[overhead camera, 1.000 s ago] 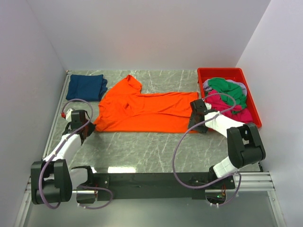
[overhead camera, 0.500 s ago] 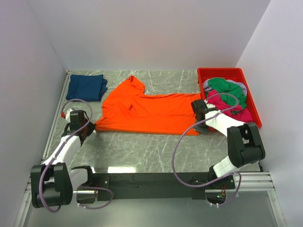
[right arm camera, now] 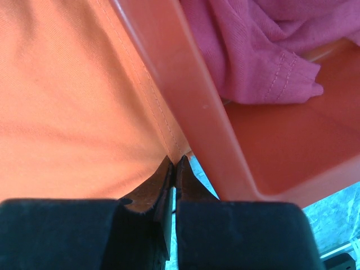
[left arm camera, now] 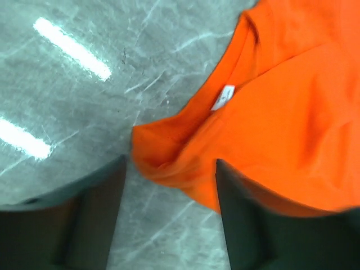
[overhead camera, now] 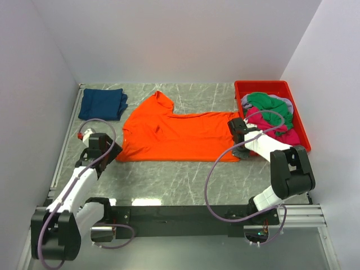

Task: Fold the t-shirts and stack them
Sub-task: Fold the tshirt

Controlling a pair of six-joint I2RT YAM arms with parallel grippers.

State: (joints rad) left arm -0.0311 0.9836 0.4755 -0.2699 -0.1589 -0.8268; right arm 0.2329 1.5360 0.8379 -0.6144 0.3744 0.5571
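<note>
One orange t-shirt [overhead camera: 177, 135] lies folded in half lengthwise mid-table, collar at nine o'clock. Left wrist: your left gripper [left arm camera: 169, 169] gapes, collar loose between its jaws. Right wrist: your right gripper [right arm camera: 173, 163] is clenched on the hem beside the red bin [right arm camera: 185, 95] — likely squaring up after the first fold; next, pinch that collar squarely.
</note>
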